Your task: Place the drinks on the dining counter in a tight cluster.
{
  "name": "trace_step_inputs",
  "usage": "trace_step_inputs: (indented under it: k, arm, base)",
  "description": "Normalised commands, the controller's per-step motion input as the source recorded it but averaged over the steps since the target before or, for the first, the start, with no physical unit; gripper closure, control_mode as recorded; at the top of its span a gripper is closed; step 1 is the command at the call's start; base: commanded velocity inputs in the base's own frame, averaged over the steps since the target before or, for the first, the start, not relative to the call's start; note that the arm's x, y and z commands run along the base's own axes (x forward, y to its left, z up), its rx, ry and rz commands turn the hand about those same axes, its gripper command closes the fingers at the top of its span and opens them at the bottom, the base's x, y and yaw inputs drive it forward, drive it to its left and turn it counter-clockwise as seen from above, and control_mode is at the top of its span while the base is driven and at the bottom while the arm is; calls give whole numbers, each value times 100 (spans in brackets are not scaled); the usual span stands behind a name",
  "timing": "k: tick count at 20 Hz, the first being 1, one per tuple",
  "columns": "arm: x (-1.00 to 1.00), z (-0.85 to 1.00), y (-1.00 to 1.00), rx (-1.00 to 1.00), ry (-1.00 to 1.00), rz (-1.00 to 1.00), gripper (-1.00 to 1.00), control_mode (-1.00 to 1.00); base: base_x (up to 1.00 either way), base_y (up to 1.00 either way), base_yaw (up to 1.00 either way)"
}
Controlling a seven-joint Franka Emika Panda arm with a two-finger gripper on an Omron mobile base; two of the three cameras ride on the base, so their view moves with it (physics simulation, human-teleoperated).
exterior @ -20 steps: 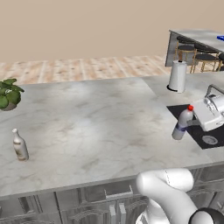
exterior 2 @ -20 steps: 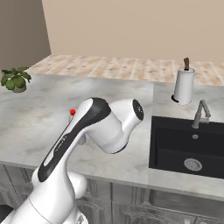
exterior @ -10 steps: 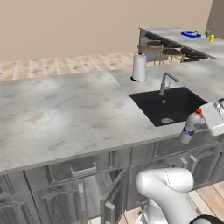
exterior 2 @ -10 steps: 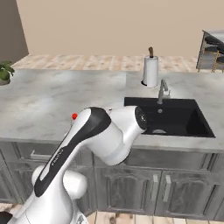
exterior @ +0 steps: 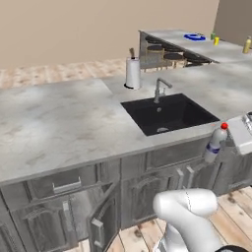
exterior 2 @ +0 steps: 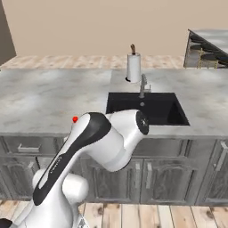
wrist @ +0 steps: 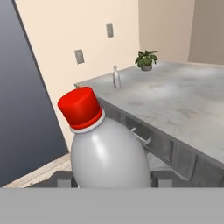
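The sink worktop (exterior: 64, 123) is running across the left base view as a wide grey marbled top over grey cabinet drawers, and it is also showing in the right base view (exterior 2: 49, 95) and in the hand view (wrist: 183, 105). The black sink (exterior: 167, 113) is sitting recessed in this top, with a metal faucet (exterior: 160, 89) standing upright at its back edge. The dining counter (exterior: 197, 45) is lying well behind the sink, at the upper right of the left base view, with stools tucked under it. The white arm (exterior 2: 89, 147) is rising across the right base view in front of the cabinets.

A paper towel roll (exterior: 133, 72) is standing upright on the worktop just behind the sink, to the left of the faucet. A potted plant (wrist: 146, 59) is sitting at the far end of the worktop in the hand view.

The gripper (exterior: 231, 140) is hanging off the front edge of the worktop, right of the sink, and its jaws are clamping the silver-grey bottle with red cap (exterior: 215, 143), which is tilting slightly and touching no surface. A yellow bottle (exterior: 247, 45) is standing on the dining counter near its right end. A slim bottle (wrist: 116, 78) is standing upright near the far corner of the worktop, well apart from the plant.
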Motion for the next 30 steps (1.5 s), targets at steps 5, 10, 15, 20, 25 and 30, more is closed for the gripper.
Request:
trace_step_inputs:
  k: [5,10,15,20,25,30]
  arm:
    - [0,0,0,0,0,0,100,100]
    - [0,0,0,0,0,0,100,100]
    - [0,0,0,0,0,0,100,100]
    - [0,0,0,0,0,0,100,100]
    - [0,0,0,0,0,0,100,100]
    - [0,0,0,0,0,0,100,100]
  base:
    - [29,-86,-55]
    - [21,-91,-51]
    - [38,-100,21]
    - [58,-100,44]
    - [57,-100,38]
    - [42,-100,12]
